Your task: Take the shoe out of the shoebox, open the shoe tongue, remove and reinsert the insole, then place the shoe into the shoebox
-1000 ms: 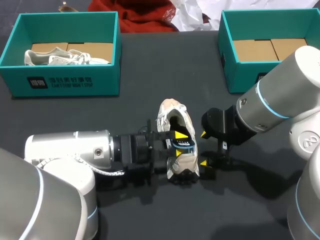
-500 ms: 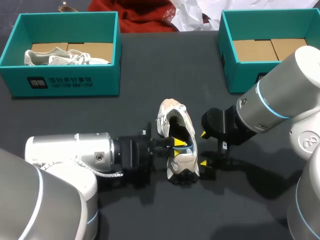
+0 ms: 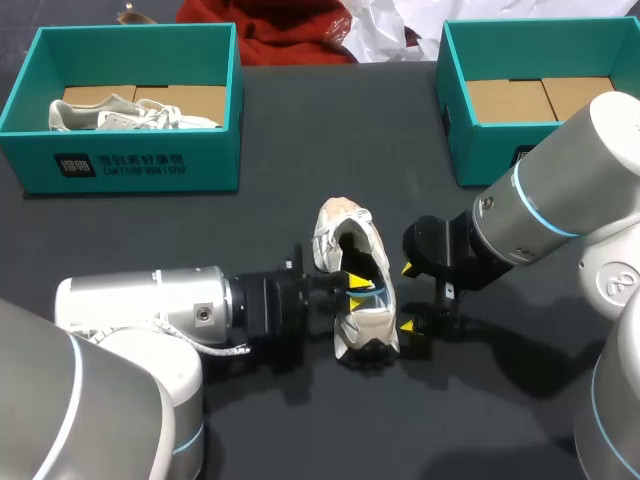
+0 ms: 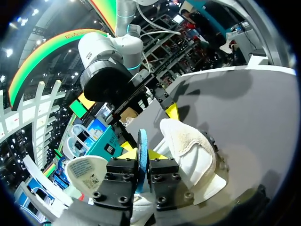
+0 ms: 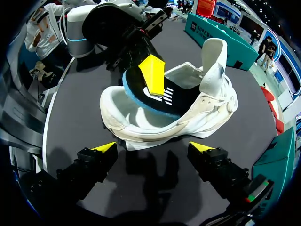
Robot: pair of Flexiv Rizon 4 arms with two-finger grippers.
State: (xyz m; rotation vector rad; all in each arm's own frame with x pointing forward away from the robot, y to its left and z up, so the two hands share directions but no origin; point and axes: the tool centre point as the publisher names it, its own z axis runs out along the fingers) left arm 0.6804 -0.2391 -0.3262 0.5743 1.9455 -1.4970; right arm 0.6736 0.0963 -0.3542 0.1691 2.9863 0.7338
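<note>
A white shoe (image 3: 365, 322) lies on the dark table between my two grippers. My left gripper (image 3: 355, 285) reaches into its opening from the left and is shut on the black, blue-edged insole (image 3: 370, 291). In the left wrist view the insole's blue edge (image 4: 142, 148) stands pinched in my left gripper (image 4: 142, 155), with the shoe (image 4: 190, 150) just ahead. In the right wrist view the insole (image 5: 176, 96) is partly raised out of the shoe (image 5: 207, 115). My right gripper (image 5: 153, 148) is open just short of the shoe's side, also seen in the head view (image 3: 408, 297).
A teal shoebox (image 3: 135, 165) at the back left holds another white shoe (image 3: 130, 112). A second teal shoebox (image 3: 452, 110) at the back right shows only cardboard inside. Red cloth (image 3: 285, 35) and white paper (image 3: 375, 30) lie at the table's far edge.
My left gripper's fingers have come together on the insole inside the shoe. The shoe and my right arm have not moved.
</note>
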